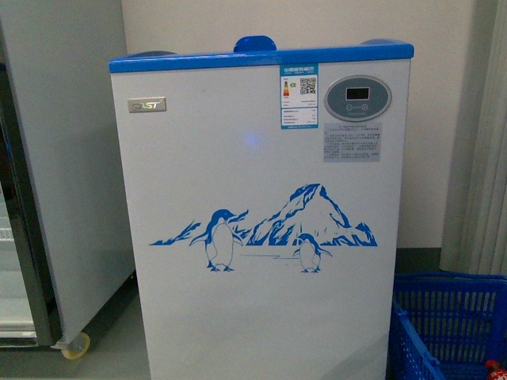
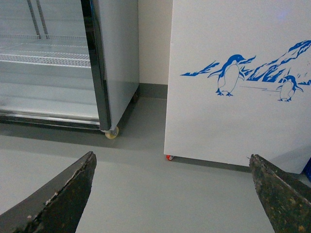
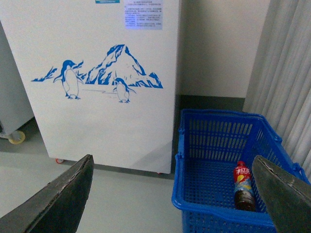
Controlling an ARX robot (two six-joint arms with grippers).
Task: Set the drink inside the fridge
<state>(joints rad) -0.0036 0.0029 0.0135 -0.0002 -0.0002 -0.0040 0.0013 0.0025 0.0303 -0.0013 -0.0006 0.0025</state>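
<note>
— Drink bottle (image 3: 242,187) sits in the blue basket (image 3: 218,141), beside the fridge (image 1: 261,237); we haven't picked it up.
— Our left gripper (image 2: 171,156) and right gripper (image 3: 171,159) gape empty. Next, we lower the right one onto it.

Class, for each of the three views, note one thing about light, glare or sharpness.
Front view: soft focus, a faint bluish glare spot on the fridge front, its label print unreadable. Left wrist view: flat, even light; the left fingers are dark and blurred. Right wrist view: the drink bottle in the blue basket is clear, its wording not legible.
</note>
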